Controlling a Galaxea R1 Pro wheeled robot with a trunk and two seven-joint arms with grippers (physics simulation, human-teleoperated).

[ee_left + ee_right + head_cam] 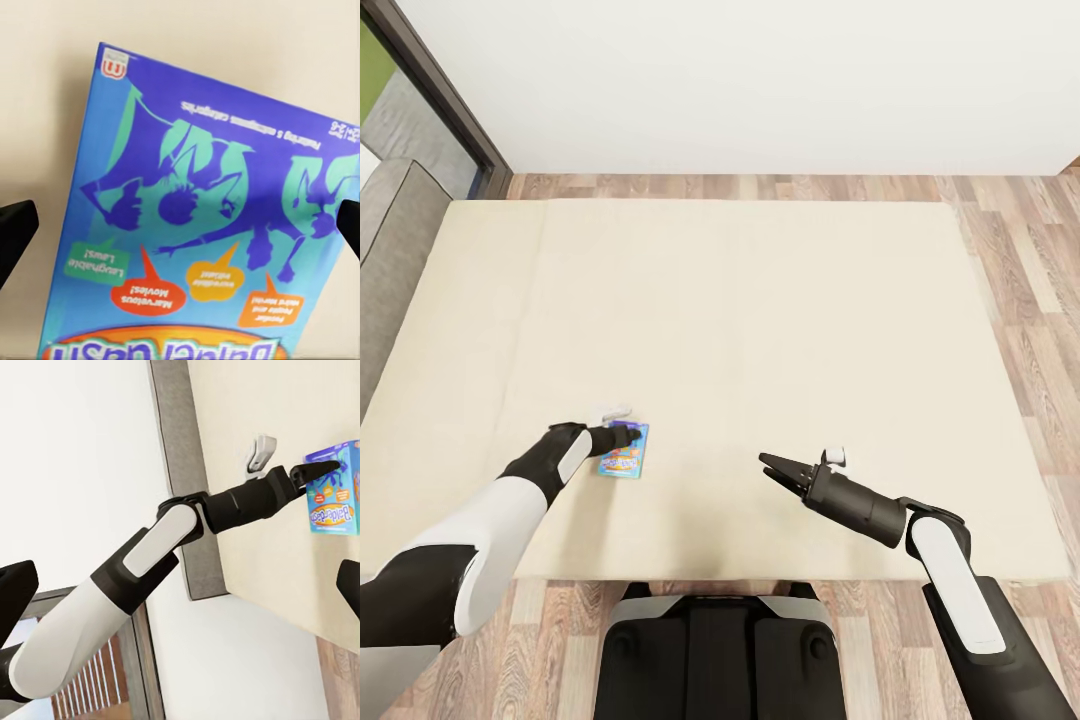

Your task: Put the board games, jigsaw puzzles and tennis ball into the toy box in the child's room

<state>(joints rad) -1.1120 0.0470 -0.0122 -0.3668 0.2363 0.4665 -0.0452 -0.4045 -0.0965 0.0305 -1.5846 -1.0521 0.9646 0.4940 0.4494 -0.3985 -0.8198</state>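
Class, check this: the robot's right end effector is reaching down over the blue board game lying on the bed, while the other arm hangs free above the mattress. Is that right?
Not quite. It is the left end effector that is over the blue board game on the bed, as the head view shows. The right end effector hangs free above the mattress, holding nothing.

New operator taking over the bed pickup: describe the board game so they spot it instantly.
On the cream bed, look near the front edge on the robot's left. The board game lies flat under the left claw: a blue box with cartoon art, the one colourful thing there.
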